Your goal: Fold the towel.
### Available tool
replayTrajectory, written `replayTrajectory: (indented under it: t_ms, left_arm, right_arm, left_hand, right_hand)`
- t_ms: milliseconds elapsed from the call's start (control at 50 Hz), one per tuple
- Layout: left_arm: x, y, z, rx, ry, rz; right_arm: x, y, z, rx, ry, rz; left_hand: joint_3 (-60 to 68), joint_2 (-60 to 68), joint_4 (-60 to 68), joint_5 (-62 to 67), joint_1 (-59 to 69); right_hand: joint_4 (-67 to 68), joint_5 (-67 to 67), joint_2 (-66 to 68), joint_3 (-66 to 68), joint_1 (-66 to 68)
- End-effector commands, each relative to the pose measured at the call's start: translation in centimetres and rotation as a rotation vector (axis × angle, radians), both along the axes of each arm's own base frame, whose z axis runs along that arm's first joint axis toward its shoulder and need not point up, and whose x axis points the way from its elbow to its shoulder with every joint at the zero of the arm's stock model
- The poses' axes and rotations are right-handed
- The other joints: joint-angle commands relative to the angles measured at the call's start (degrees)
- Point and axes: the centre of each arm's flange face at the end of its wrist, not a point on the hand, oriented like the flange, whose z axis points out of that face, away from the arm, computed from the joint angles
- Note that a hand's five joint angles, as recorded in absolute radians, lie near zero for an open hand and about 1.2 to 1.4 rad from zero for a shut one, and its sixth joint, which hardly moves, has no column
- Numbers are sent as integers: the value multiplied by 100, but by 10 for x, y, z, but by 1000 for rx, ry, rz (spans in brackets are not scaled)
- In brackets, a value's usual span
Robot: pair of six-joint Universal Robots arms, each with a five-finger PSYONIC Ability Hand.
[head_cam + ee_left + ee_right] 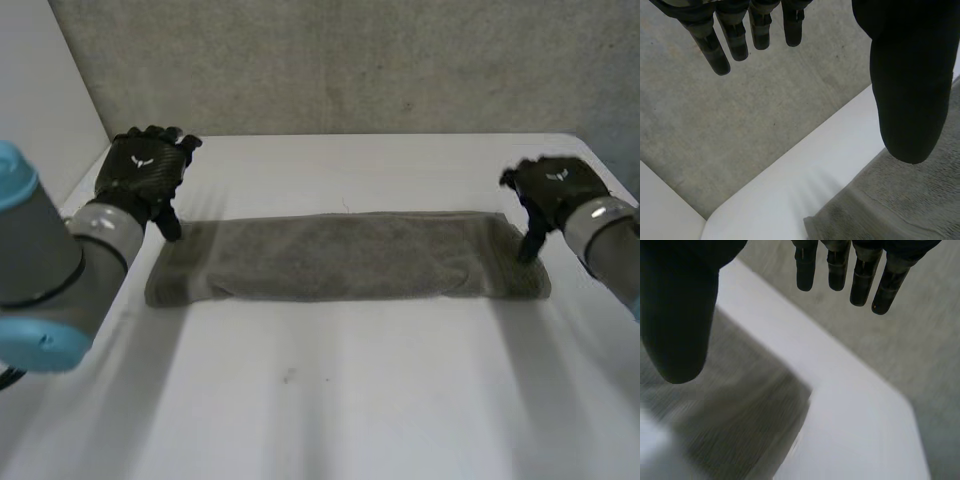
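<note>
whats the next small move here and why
The towel lies flat as a long strip. The left hand and right hand are at its far corners, fingers straight, thumbs over the cloth, holding nothing. So probably lower both a little and pinch those corners, ready to fold.

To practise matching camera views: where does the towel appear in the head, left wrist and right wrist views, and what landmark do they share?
Head view: the towel stretches between the left hand and the right hand.
Left wrist view: its corner lies at the bottom centre.
Right wrist view: its other corner lies near the middle.
Shared landmark: the white table, its bare strip beyond the towel.
</note>
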Motion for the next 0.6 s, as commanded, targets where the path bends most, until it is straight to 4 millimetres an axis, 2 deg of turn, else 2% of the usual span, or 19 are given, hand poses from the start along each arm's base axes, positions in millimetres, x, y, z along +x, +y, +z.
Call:
replayTrajectory:
  t_ms: [20, 40, 60, 100, 120, 160, 220, 260, 380, 520, 560, 600]
  left_arm:
    - [7, 21, -24, -19, 8, 0]
    - [7, 21, -24, -19, 8, 0]
    - [8, 23, -27, -12, 5, 0]
    - [8, 24, -30, -4, 3, 0]
    - [8, 24, -31, 0, 3, 0]
    - [8, 24, -32, -1, 3, 0]
    - [9, 24, -34, 5, 3, 2]
    - [10, 25, -36, 14, 10, 3]
    - [12, 24, -39, 25, 11, 10]
    - [12, 24, -40, 29, 10, 11]
    - [13, 24, -41, 30, 9, 13]
    - [13, 25, -42, 35, 8, 12]
  right_arm:
    - [-29, 5, -27, 162, 27, -67]
    - [-33, 1, -32, 161, 20, -71]
    - [-33, 1, -32, 161, 20, -71]
    - [-36, -5, -49, 160, 1, -49]
    - [-36, -5, -49, 160, 1, -48]
    - [-36, -9, -68, 156, -9, -28]
    - [-37, -12, -75, 151, -7, -27]
    - [-38, -15, -88, 158, 2, -31]
    - [-39, -18, -97, 165, 4, -32]
    - [-43, -26, -102, 125, 3, -45]
    - [-44, -28, -104, 115, 6, -49]
    - [-45, -31, -105, 100, 9, -50]
  left_hand:
    - [42, 48, 36, -195, -19]
    - [42, 48, 36, -195, -19]
    - [42, 48, 36, -195, -19]
    - [42, 48, 36, -195, -19]
    - [42, 48, 36, -195, -19]
    - [42, 48, 36, -195, -19]
    - [42, 48, 36, -195, -19]
    - [42, 48, 36, -195, -19]
    - [42, 48, 36, -195, -19]
    - [42, 48, 36, -195, -19]
    - [42, 48, 36, -195, -19]
    - [42, 48, 36, -195, -19]
  right_hand:
    - [933, 938, 980, 1039, 1070]
    - [1571, 1576, 1618, 1677, 1708]
    - [1577, 1583, 1625, 1684, 1714]
    - [2248, 2253, 2295, 2354, 2385]
    - [2250, 2256, 2297, 2357, 2387]
    - [2701, 2707, 2749, 2808, 2838]
    - [2923, 2928, 2970, 3029, 3060]
    - [3024, 3029, 3071, 3130, 3161]
    - [3125, 3130, 3172, 3231, 3262]
    - [4184, 4190, 4232, 4291, 4321]
    - [4622, 4627, 4669, 4728, 4759]
    - [6659, 6664, 6706, 6765, 6796]
